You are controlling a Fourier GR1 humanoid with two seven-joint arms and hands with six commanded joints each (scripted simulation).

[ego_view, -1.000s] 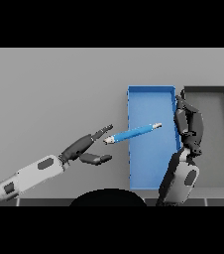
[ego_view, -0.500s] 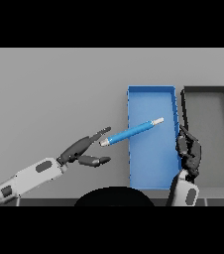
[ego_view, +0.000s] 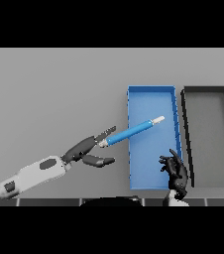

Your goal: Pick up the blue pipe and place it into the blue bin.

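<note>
left hand [ego_view: 86, 151] fingers straight, tips touching blue pipe [ego_view: 131, 132] (tilted over blue bin [ego_view: 151, 94] edge); right hand [ego_view: 174, 169] relaxed, holding nothing

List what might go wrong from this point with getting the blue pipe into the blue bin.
1. The blue pipe lies across the blue bin's left wall, one end at the left hand's straight fingertips, not gripped; it may tip out onto the table.
2. The right hand sits over the bin's near right corner and might knock it.
</note>
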